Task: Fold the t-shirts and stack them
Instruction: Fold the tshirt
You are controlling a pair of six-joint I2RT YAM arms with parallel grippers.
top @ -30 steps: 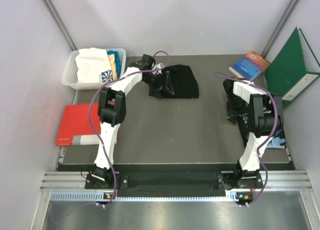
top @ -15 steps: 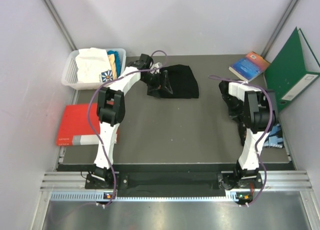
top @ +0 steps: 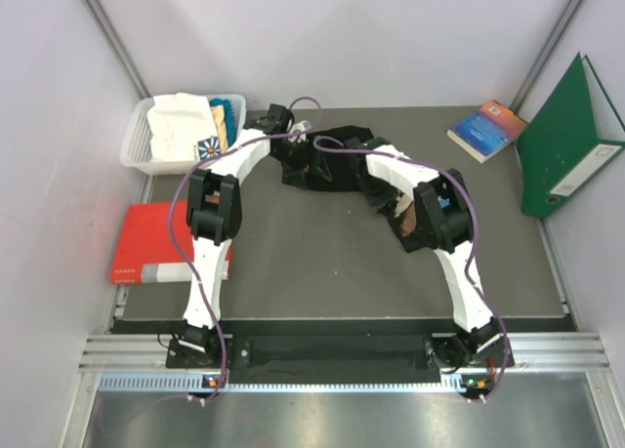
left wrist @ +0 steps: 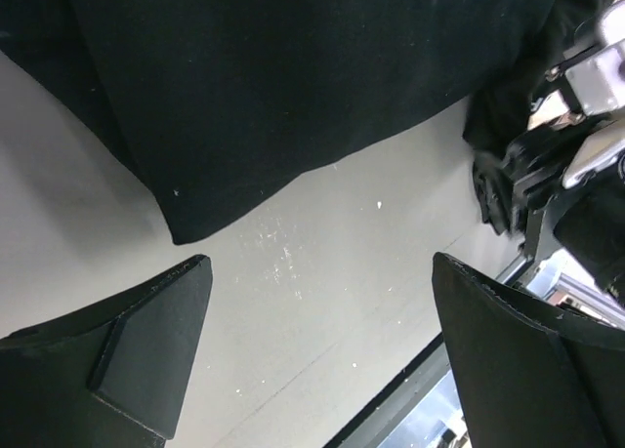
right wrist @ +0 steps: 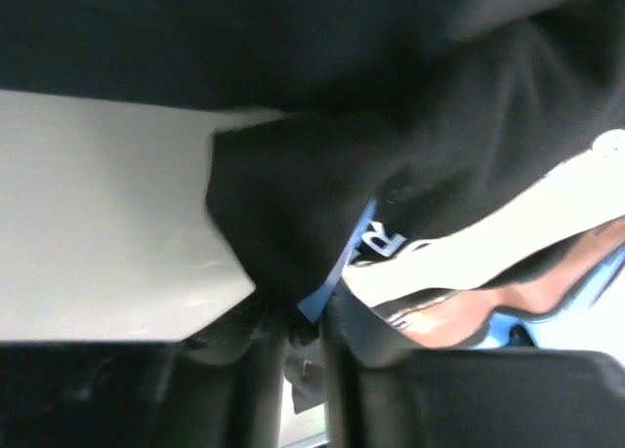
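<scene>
The black t-shirt (top: 342, 170) is lying long-axis left-right at upper centre, between the wide-open left hand (left wrist: 320, 267) and the right hand (right wrist: 308, 321), which is pinching another black t-shirt.

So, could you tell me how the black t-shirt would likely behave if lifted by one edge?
Probably floppy: the black t-shirt lies in uneven folds, so it should droop from a pinch. Likely light, being thin cloth lying flat. Pushed, it would probably bunch on the matte table rather than slide.
</scene>
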